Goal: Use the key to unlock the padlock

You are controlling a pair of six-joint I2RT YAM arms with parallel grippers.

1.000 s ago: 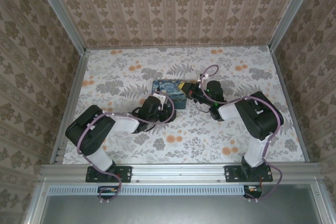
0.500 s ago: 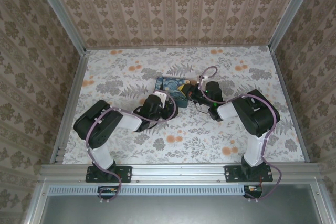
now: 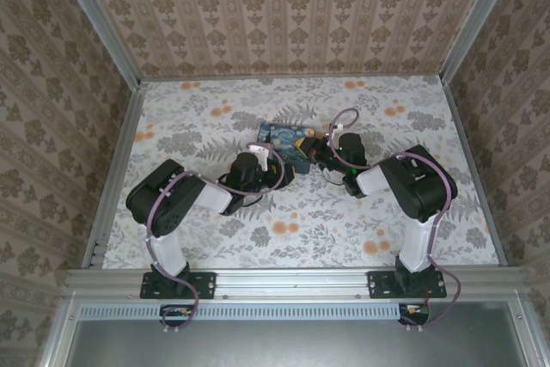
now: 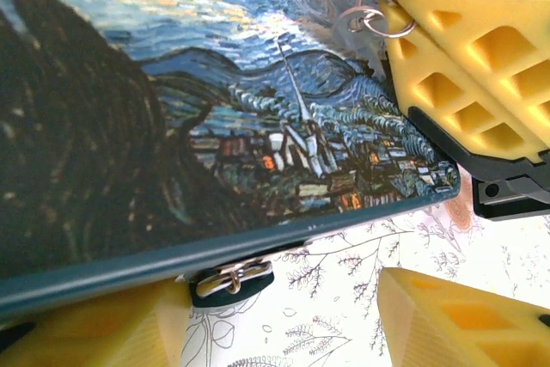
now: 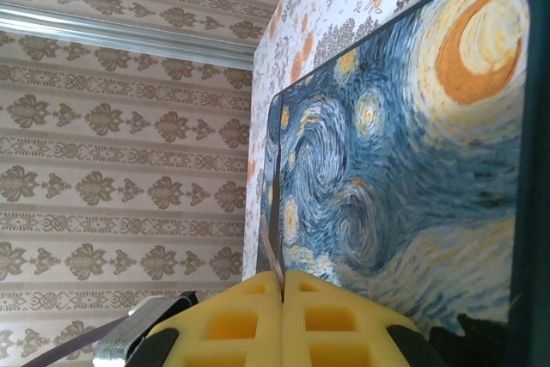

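Note:
The padlock [image 4: 230,281] is a tiny teal body with a metal shackle. It hangs from the near side of the starry-night tin [image 4: 215,100], just inside my left finger [image 4: 94,333]. My left gripper [image 4: 279,302] is open around that spot, its jaws wide apart and touching nothing. My right gripper [image 5: 283,279] is shut on the key [image 5: 270,251], whose thin blade sticks out past the pads along the tin's [image 5: 404,169] side. The right gripper's fingers [image 4: 468,66] and the key's ring [image 4: 375,18] sit at the tin's far corner. From above, both grippers [image 3: 279,174] [image 3: 317,151] flank the tin [image 3: 288,142].
Floral paper covers the table [image 3: 215,109]. Patterned walls [image 3: 284,15] enclose it on three sides, with metal rails at the corners. Open table lies behind and to both sides of the tin.
The tin has slid a little away and to the right. My left arm has followed it rightward, and the right gripper has stayed at the tin's right corner.

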